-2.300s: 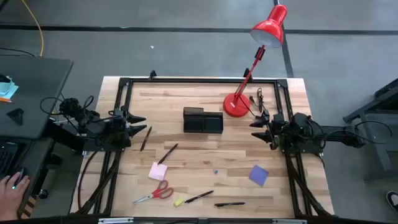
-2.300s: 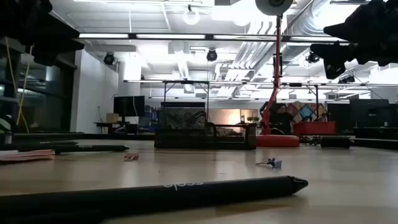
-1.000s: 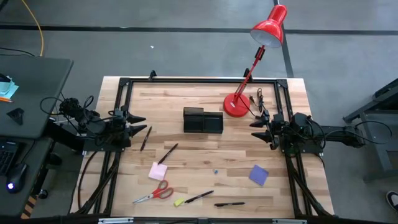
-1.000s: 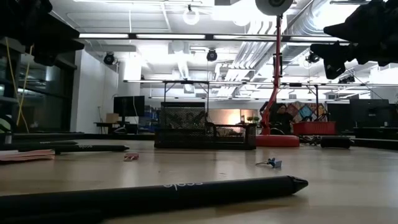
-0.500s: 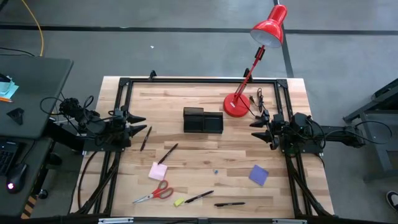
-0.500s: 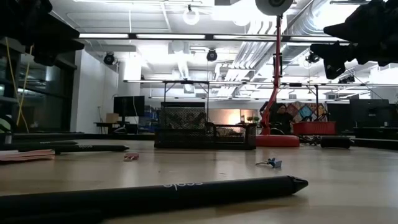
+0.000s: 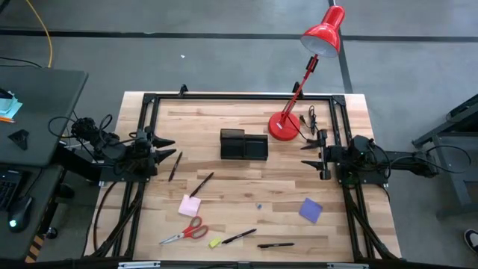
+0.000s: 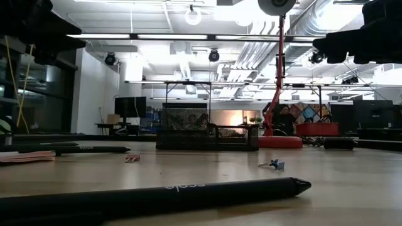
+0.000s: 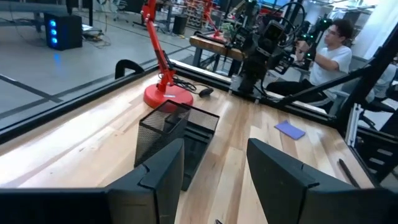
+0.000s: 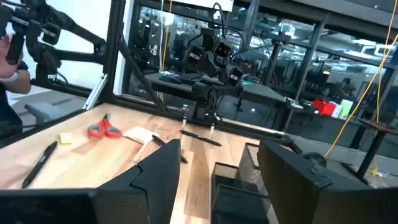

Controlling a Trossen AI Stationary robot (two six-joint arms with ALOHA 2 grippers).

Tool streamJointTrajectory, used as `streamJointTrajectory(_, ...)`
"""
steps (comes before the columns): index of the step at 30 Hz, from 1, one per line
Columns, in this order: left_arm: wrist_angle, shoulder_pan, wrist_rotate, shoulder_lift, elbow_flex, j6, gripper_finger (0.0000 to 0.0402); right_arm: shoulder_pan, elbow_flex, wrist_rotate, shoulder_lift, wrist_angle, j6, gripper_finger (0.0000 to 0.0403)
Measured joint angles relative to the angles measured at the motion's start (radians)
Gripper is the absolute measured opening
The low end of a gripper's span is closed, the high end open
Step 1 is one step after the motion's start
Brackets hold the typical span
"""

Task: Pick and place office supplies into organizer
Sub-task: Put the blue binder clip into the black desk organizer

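While both grippers, left (image 7: 166, 149) and right (image 7: 311, 155), wait spread apart and empty, every supply lies outside the organizer (image 7: 243, 144)

my right gripper (image 7: 314, 155) at the table's three o'clock edge has turned at the wrist: from above its fingers now show as a squarer, upright shape, and in the low view my arm sits higher and flatter than half a second ago.
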Motion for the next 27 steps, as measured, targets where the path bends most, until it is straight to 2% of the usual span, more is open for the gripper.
streamJointTrajectory(4, 0.002, 0.000, -0.001, 0.000, 0.000, -0.001, 0.0168, 0.000, 0.000, 0.036, 0.000, 0.031, 0.026, 0.0204)
streamJointTrajectory(8, 0.014, 0.000, 0.000, 0.000, 0.000, -0.003, 0.0168, 0.009, 0.000, 0.038, 0.000, 0.032, 0.206, 0.0204)
streamJointTrajectory(12, 0.046, 0.000, -0.001, 0.000, 0.000, -0.013, 0.0168, 0.008, 0.000, 0.052, 0.000, 0.034, 0.275, 0.0205)
streamJointTrajectory(15, 0.083, 0.000, 0.025, 0.000, 0.000, -0.083, 0.0168, 0.008, 0.000, 0.067, 0.002, 0.063, 0.406, 0.0204)
streamJointTrajectory(21, 0.112, 0.000, 0.043, 0.000, 0.000, -0.196, 0.0168, 0.008, 0.000, 0.279, 0.006, 0.175, 0.738, 0.0205)
streamJointTrajectory(27, 0.112, 0.000, -0.070, 0.000, 0.000, -0.178, 0.0168, 0.007, 0.000, 0.583, 0.005, 0.161, 0.767, 0.0205)
